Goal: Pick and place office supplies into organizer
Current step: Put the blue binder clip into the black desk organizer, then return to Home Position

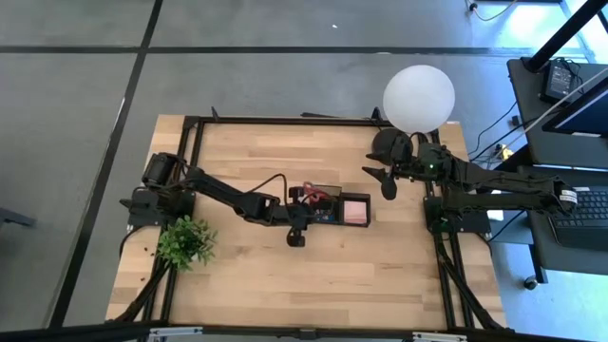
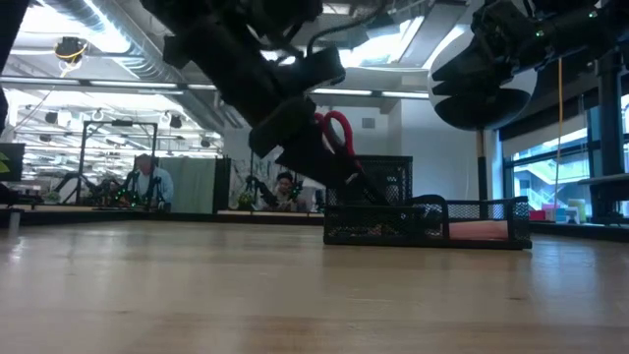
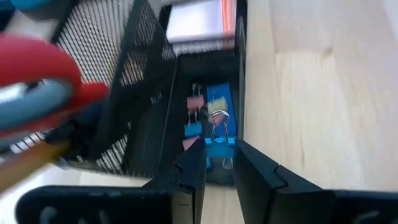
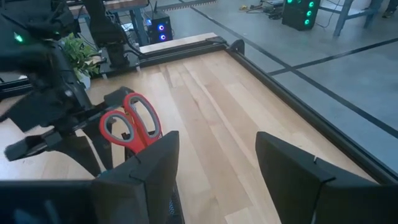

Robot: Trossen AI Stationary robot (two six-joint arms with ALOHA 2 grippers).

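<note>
The black mesh organizer (image 1: 328,220) (image 2: 423,234) stands mid-table. In it are red-handled scissors (image 3: 37,74) (image 2: 334,133) standing handles up, a yellow pencil (image 3: 31,162), a pink sticky-note pad (image 1: 356,209) (image 3: 199,22), and pink and blue clips (image 3: 196,109) in a small compartment. My left gripper (image 3: 217,158) (image 1: 296,233) hangs over the organizer's near left end, shut on a blue binder clip. My right gripper (image 4: 217,162) (image 1: 385,182) is open, raised off the table at the far right, by the lamp base. My left gripper pinches a blue binder clip by its blue body (image 3: 217,148) between the two fingertips, coming from above and slanting down into the organizer's small compartment. The clip's wire handles (image 3: 217,121) point away from the fingers. Whether the clip rests on the compartment floor, I cannot tell.
A white globe lamp (image 1: 419,97) with a round black base (image 1: 389,144) stands at the far right corner. A small green plant (image 1: 185,242) sits at the near left. Bare wood lies near the organizer and to its right. People show in the room behind (image 2: 147,182).
</note>
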